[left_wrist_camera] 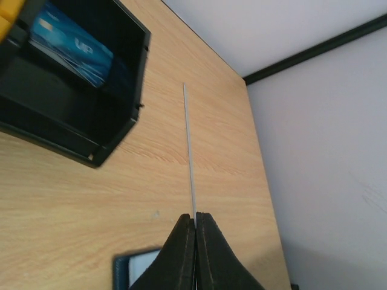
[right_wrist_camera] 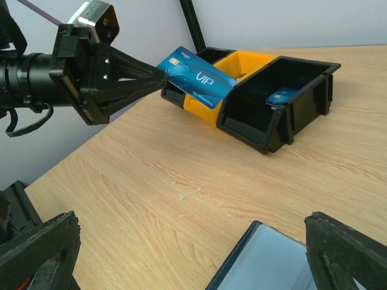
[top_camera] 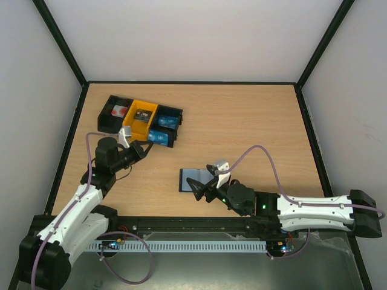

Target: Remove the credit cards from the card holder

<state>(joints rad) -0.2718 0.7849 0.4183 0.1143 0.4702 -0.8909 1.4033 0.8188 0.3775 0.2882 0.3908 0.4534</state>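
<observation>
Left pincer (right_wrist_camera: 158, 76) clamps blue card (right_wrist_camera: 198, 79); black bin (right_wrist_camera: 305, 112) holds second card (right_wrist_camera: 279, 96); right pincer (top_camera: 201, 188) apart.

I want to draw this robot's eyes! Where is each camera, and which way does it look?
Top: fixed above and behind, looking down on the table; the left arm and right arm both show.
Left wrist: on the left arm, looking along the left claw and the edge-on blue card; only fingertips show.
Right wrist: low on the right arm, facing the bins; the open right claw frames the bottom corners.
Shared: both wrist views catch the blue card and the card holder.
</observation>
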